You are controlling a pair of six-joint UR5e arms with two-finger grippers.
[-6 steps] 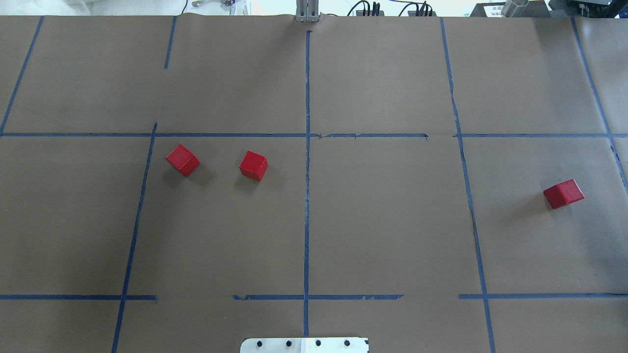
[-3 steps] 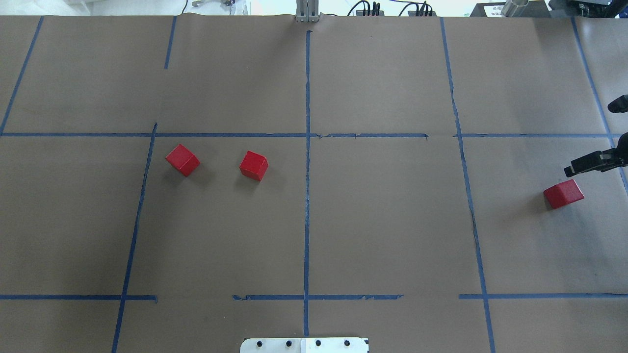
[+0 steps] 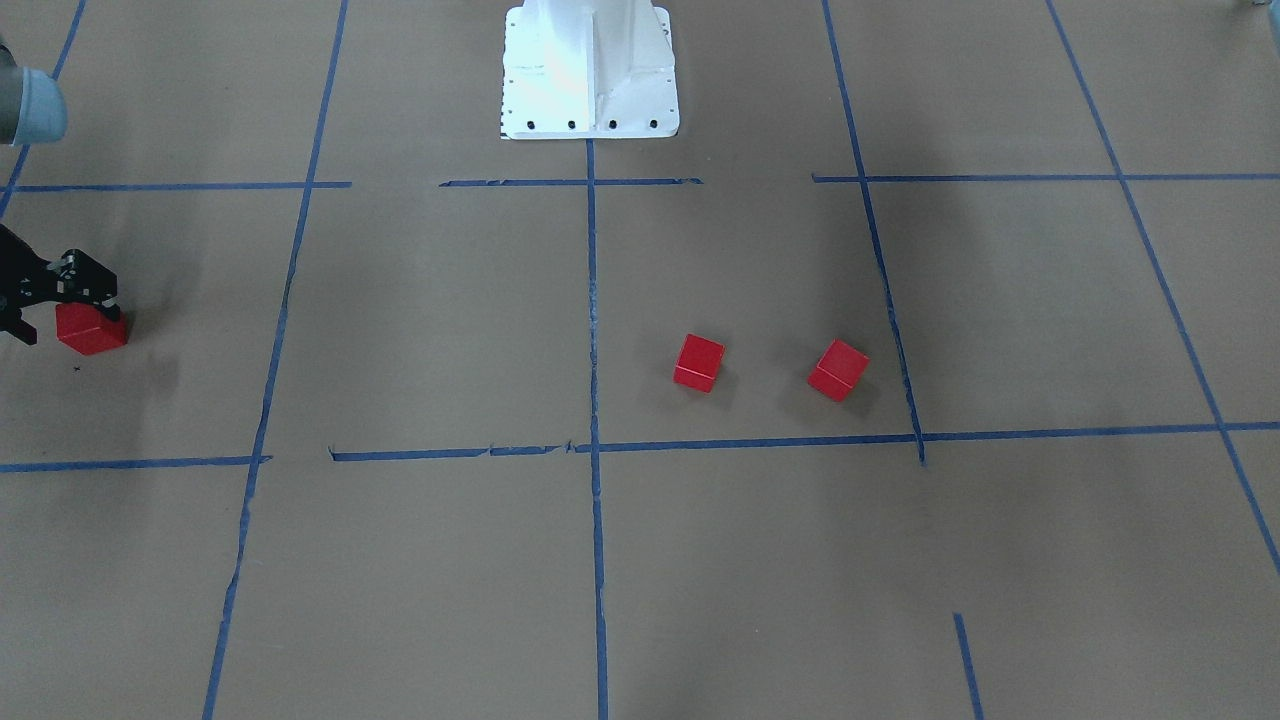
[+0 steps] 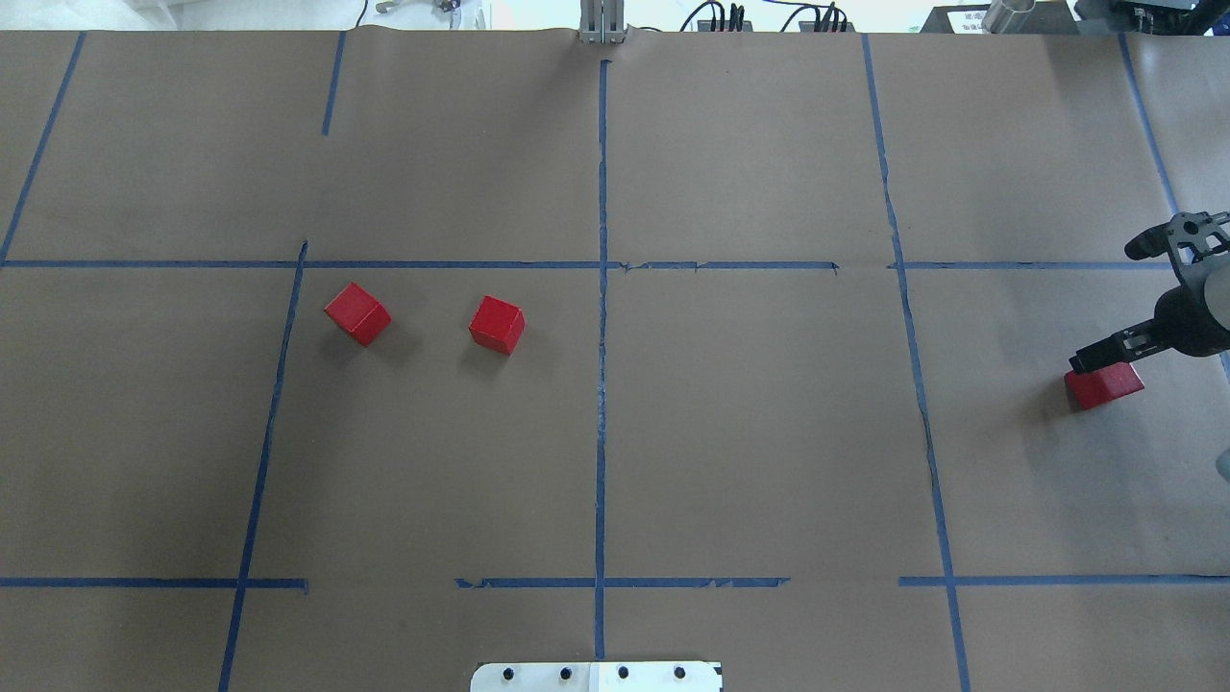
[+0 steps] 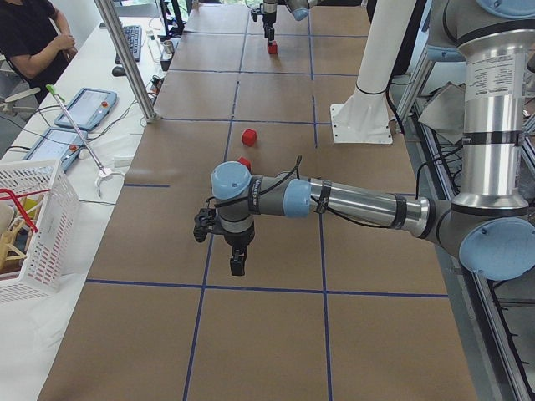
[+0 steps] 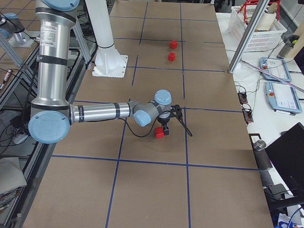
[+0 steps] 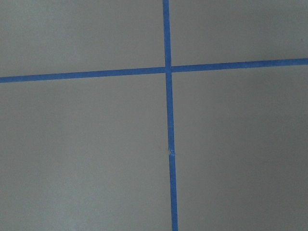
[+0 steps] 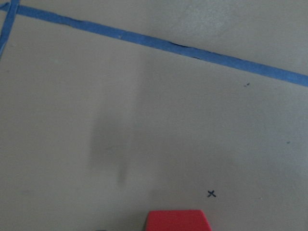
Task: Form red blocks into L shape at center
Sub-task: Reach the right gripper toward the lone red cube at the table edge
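Finding: the right end effector (image 3: 62,315) now hangs directly over the outlying red block (image 4: 1105,386), which sits on the bench far to the robot's right of the blue tape line (image 4: 602,432). Its jaws stand released, with nothing gripped. The earliest overhead frame shows no arm at all. The next shows it only at the frame edge, short of this block (so the approach is fresh). Judgement: a pick is imminent and the task is barely begun. The second red block (image 4: 497,325) and third red block (image 4: 357,313) lie unmoved, apart, to the robot's left of the line, inside the center (image 4: 730,423). The left end effector (image 5: 226,246) hovers well left of the line, holding nothing, and I cannot tell whether its jaws are open or closed.
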